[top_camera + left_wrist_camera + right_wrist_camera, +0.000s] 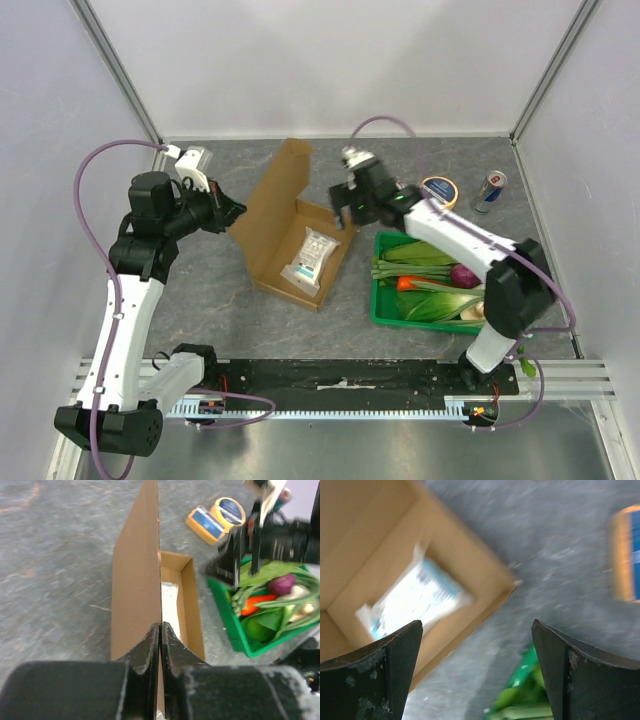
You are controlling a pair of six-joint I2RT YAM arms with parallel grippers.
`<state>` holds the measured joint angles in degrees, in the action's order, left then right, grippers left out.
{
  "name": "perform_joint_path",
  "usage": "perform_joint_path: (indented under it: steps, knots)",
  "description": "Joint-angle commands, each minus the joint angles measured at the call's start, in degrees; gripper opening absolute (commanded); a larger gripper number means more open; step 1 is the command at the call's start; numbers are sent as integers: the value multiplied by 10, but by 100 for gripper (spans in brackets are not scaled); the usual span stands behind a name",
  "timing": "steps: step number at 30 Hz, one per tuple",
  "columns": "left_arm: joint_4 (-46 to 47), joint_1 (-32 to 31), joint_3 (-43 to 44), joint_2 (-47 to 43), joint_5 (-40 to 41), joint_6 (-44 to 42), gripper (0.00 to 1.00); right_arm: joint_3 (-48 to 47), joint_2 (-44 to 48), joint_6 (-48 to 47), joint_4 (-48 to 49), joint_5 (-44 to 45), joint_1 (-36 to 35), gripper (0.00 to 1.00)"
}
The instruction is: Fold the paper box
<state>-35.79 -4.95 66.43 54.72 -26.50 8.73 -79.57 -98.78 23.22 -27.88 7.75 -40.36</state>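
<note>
The paper box [268, 240] is an open brown cardboard mailer in the middle of the table, with its lid [276, 188] raised at the far left. A white-and-blue packet [312, 257] lies inside. My left gripper [232, 212] is shut on the lid's edge. In the left wrist view the gripper [160, 626] pinches the upright lid [136, 580] edge-on, with the tray [191, 605] to its right. My right gripper [345, 202] is open and empty above the box's far right corner. The right wrist view is blurred. There the gripper [477, 640] is over the box wall [465, 615] and the packet [415, 597].
A green crate [378, 288] of vegetables stands right of the box and shows in the left wrist view [235, 630]. A round yellow-and-blue item [440, 189] and a drink can [489, 190] sit at the far right. Walls close in the back and sides.
</note>
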Motion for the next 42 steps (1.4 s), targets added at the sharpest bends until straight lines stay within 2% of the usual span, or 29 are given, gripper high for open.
perform_joint_path:
  steps: [1, 2, 4, 5, 6, 8, 10, 14, 19, 23, 27, 28, 29, 30, 33, 36, 38, 41, 42]
  knots:
    - [65, -1, -26, 1, -125, 34, 14, 40, 48, -130, 114, -169, 102, 98]
    - [70, -1, -39, 0, -129, 43, 22, 36, 47, -157, 125, -177, 109, 98]
    - [92, -1, -56, -12, -140, 54, 32, 35, 29, -214, 181, -256, 141, 98]
    - [102, -1, -72, -15, -144, 66, 41, 38, 24, -225, 210, -282, 153, 98]
    - [114, -1, -78, -19, -146, 73, 43, 61, 20, -243, 274, -363, 164, 98]
    - [123, -1, -91, -29, -158, 83, 48, 71, 2, -270, 337, -437, 186, 98]
    - [128, -1, -94, -31, -158, 87, 50, 51, -29, -295, 361, -523, 191, 98]
    - [121, -1, -90, -22, -163, 82, 53, -16, -91, -320, 368, -547, 192, 96]
    - [100, -1, -88, -30, -146, 65, 56, -108, -161, -362, 323, -563, 195, 95]
    - [80, 0, -97, -37, -102, 59, 60, -182, -204, -360, 298, -637, 195, 91]
    - [68, 0, -113, -75, -66, 68, 64, -197, -222, -351, 290, -674, 190, 75]
    - [67, 0, -117, -83, -49, 69, 65, -194, -222, -350, 289, -676, 188, 65]
    - [64, 0, -120, -94, -35, 72, 66, -184, -221, -353, 288, -676, 187, 60]
    - [53, 0, -121, -103, -18, 75, 68, -176, -214, -356, 295, -676, 188, 51]
    - [37, 0, -133, -138, 27, 86, 72, -163, -217, -334, 323, -688, 188, 38]
    - [4, 0, -140, -159, 76, 113, 72, -161, -214, -301, 354, -706, 187, 28]
    - [-19, 0, -158, -189, 115, 151, 70, -133, -204, -276, 388, -687, 187, 23]
    - [-24, 0, -203, -243, 130, 190, 67, -115, -187, -250, 425, -655, 187, 14]
    - [-24, 0, -212, -254, 137, 196, 67, -109, -179, -233, 433, -646, 187, 0]
